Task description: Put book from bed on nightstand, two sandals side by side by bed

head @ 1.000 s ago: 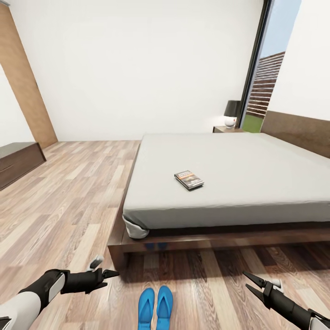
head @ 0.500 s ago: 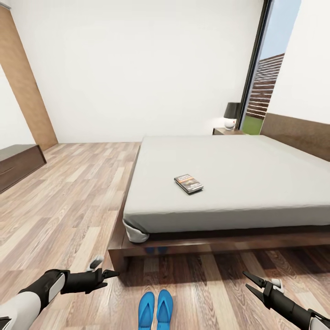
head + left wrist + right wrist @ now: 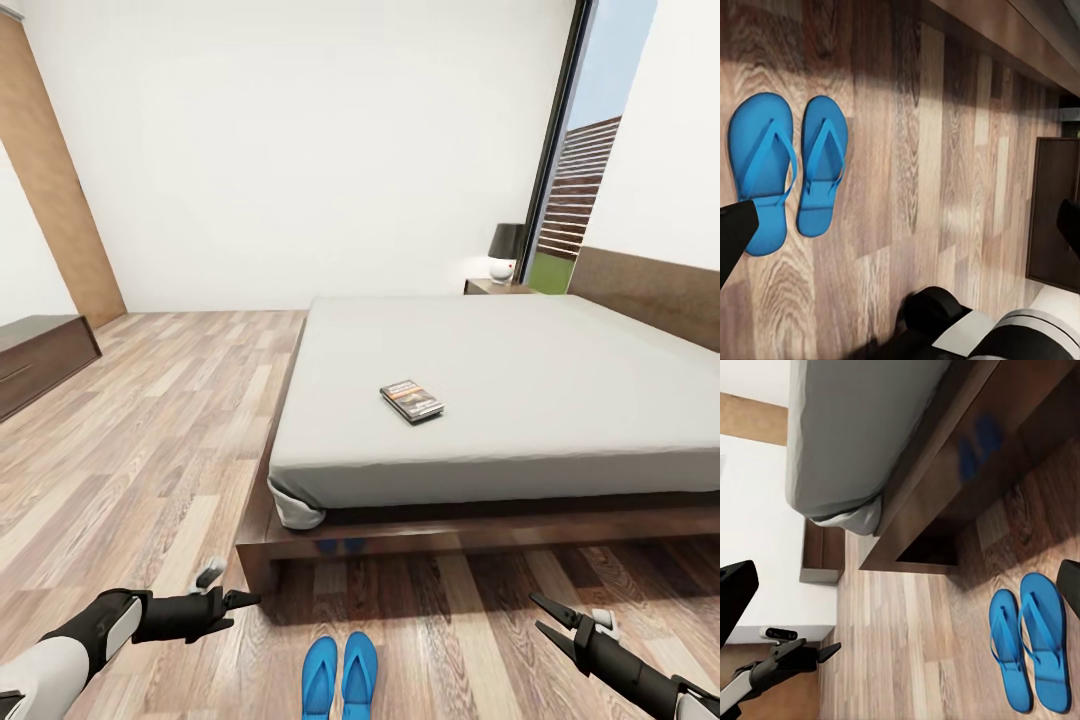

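Observation:
The book [image 3: 412, 400] lies flat on the off-white mattress of the bed [image 3: 520, 390], toward its near left part. Two blue sandals [image 3: 340, 672] lie side by side on the floor just in front of the bed's wooden frame [image 3: 420, 530]. In the left wrist view the pair of sandals [image 3: 791, 172] lies parallel, with toes the same way. My left gripper [image 3: 245, 603] hovers open to the left of them, my right gripper [image 3: 545, 618] open to their right, both empty. The nightstand [image 3: 497, 285] stands at the far side of the bed by the headboard.
A lamp [image 3: 507, 250] sits on the nightstand. A long low bench [image 3: 40, 355] stands at the left wall beside a tall wooden panel [image 3: 50, 170]. A floor-to-ceiling window [image 3: 575, 180] is at the back right. Wood floor [image 3: 150, 430] stretches left of the bed.
The head view shifted slightly a second ago, so bed and sandals sit a little lower in it. Both grippers and the task's things have stayed where they were.

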You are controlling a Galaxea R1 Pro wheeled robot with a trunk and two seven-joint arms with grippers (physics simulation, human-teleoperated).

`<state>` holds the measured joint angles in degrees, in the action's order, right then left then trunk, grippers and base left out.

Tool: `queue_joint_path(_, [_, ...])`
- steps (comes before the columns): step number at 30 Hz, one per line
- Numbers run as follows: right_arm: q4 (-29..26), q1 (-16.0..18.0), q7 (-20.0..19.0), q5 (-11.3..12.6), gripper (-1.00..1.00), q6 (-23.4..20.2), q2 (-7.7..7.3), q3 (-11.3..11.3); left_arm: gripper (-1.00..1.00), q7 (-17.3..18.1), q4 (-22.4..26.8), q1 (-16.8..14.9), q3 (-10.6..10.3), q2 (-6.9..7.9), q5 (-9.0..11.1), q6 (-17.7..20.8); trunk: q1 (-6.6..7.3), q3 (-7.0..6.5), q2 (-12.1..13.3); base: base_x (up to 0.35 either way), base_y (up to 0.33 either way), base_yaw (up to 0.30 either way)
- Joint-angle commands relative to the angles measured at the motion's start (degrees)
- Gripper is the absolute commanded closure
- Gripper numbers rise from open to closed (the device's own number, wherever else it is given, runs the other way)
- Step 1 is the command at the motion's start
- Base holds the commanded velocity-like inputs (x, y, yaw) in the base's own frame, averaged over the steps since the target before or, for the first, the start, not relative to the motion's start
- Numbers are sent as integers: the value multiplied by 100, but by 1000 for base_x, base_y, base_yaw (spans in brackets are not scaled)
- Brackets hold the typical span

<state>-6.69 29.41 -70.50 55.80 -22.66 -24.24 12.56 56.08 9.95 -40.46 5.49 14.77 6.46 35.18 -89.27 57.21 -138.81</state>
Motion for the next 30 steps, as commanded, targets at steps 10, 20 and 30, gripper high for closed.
queue_joint_path(10, [60,3,-29,78,-100,-16,1,45,-100,8,-9,-3,23,-16,13,52,1,5,-2,0,0,0])
queue_joint_path(20, [63,3,-34,94,-100,-7,-4,41,-100,8,-7,-3,23,-18,13,50,1,5,-2,0,0,0])
queue_joint_path(30, [70,3,-34,97,-100,-3,-10,38,-100,1,-8,-2,23,-20,13,50,1,5,-2,0,-54,0])
